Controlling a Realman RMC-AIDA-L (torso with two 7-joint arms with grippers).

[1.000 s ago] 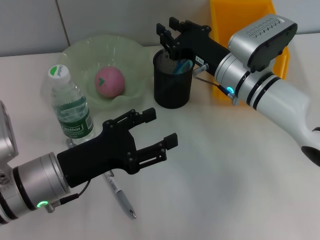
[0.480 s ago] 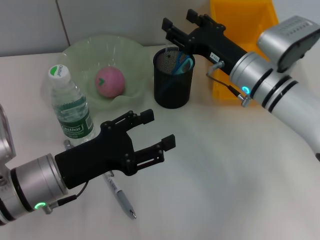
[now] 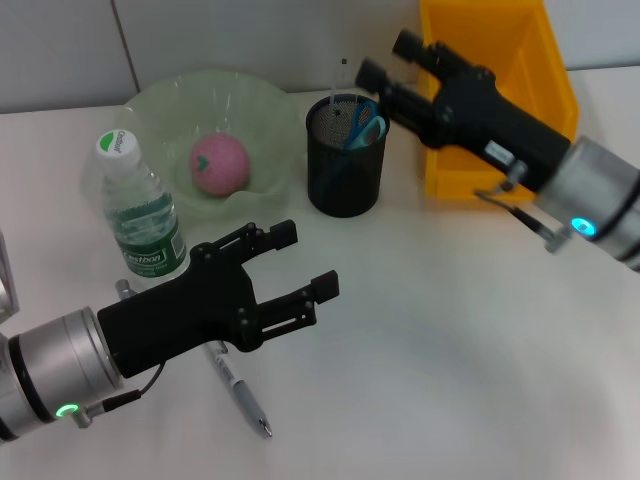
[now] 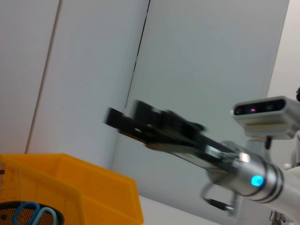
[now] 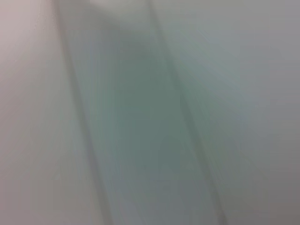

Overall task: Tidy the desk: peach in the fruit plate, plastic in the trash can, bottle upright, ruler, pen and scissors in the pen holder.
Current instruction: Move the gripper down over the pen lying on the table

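A pink peach [image 3: 218,165] lies in the pale green fruit plate [image 3: 160,105]. The bottle [image 3: 140,205] stands upright beside the plate. Blue-handled scissors [image 3: 364,122] and a thin clear ruler [image 3: 342,85] stick out of the black mesh pen holder [image 3: 346,170]. On the table lies the pen [image 3: 240,392], its upper part hidden under my left gripper [image 3: 307,259], which hovers open and empty. My right gripper [image 3: 387,57] is open and empty, raised just right of the holder's rim; the left wrist view shows it [image 4: 140,124] too. The plastic is out of view.
The yellow trash can [image 3: 500,100] stands behind the right arm, right of the pen holder, and shows in the left wrist view [image 4: 70,187]. A grey wall runs behind the table. The right wrist view holds only blurred grey wall.
My right gripper has drawn back from over the pen holder, up and to the right. The left gripper has shifted slightly to the left.
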